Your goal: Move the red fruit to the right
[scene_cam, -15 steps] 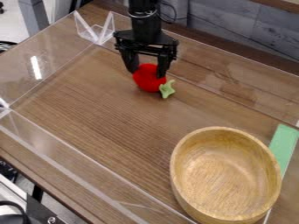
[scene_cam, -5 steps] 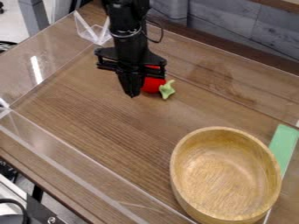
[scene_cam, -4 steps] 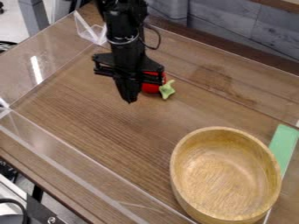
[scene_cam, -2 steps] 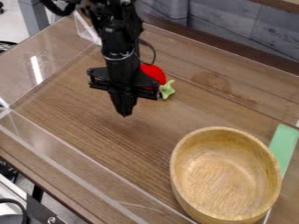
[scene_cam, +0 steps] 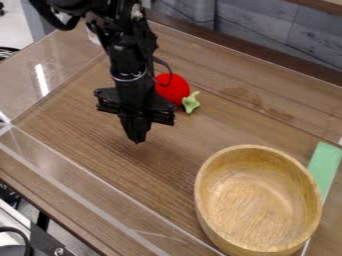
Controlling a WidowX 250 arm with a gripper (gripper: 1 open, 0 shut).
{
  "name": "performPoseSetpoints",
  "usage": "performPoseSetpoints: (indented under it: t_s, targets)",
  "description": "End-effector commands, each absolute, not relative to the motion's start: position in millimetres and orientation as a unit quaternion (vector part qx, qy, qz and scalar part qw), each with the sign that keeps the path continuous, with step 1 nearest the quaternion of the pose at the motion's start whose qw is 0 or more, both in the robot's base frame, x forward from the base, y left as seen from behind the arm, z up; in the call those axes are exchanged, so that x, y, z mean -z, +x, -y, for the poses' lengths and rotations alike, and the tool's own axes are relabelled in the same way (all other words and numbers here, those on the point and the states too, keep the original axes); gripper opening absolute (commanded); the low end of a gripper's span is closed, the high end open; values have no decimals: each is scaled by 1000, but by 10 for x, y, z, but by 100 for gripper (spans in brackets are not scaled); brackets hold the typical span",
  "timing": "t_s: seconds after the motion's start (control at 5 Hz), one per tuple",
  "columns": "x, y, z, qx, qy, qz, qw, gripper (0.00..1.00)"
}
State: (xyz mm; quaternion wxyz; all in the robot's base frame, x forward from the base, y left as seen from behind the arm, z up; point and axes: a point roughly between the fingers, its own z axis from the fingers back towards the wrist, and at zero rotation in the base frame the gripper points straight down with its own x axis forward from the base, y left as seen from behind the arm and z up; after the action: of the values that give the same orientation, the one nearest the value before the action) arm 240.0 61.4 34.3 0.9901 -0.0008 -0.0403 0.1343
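Note:
The red fruit is a small bright red ball with a pale green leafy piece at its right, lying on the wooden table. My gripper is shut with nothing in it, pointing straight down. It stands in front of and to the left of the fruit, its tips close to the tabletop. The arm's body covers the fruit's left edge.
A large wooden bowl sits at the front right. A green strip lies at the right edge. Clear plastic walls ring the table on the left and front.
The shut gripper has drawn toward the camera and sunk lower, away from the red fruit, which now shows more at the arm's right. The fruit has stayed in place.

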Motion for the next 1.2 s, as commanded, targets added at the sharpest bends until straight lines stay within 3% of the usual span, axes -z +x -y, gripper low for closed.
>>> performPoseSetpoints:
  t_s: [0.0, 1.0]
  targets:
    - [-385, 2407, -673, -140, 5, 58, 988, 0]
    - [-235, 2304, -694, -141, 8, 41, 989, 0]
